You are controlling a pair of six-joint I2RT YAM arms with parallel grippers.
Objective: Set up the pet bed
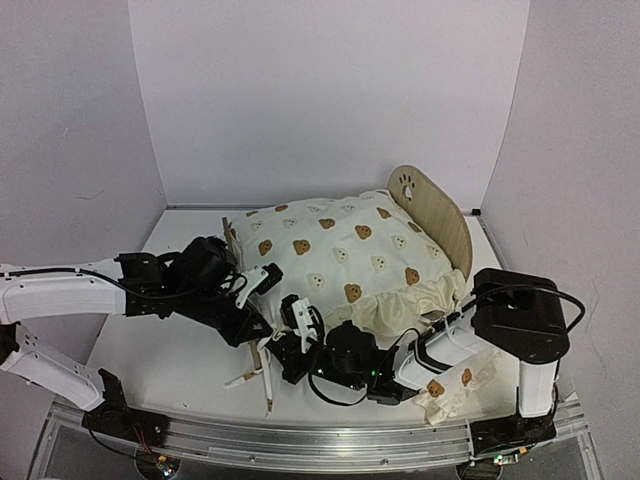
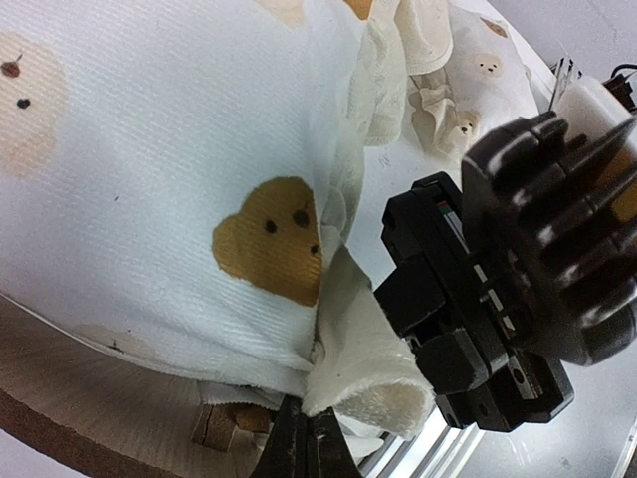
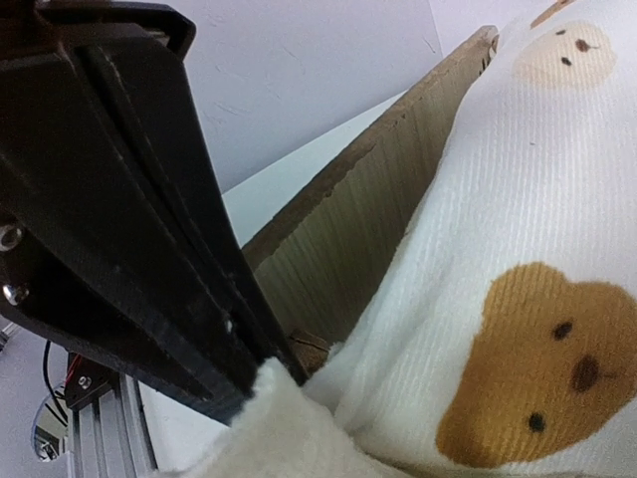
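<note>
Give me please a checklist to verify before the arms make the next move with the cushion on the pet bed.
1. Left end effector shut on cushion fabric: ok.
2. Right end effector shut on the cushion's edge: ok.
3. Cushion lies over the pet bed: ok.
4. Cushion's near corner seated inside the frame: cannot tell, the arms hide it.
5. Ties fastened: not ok, they lie loose on the table.
6. Small pillow on the bed: not ok, it lies on the table beneath the right arm.
</note>
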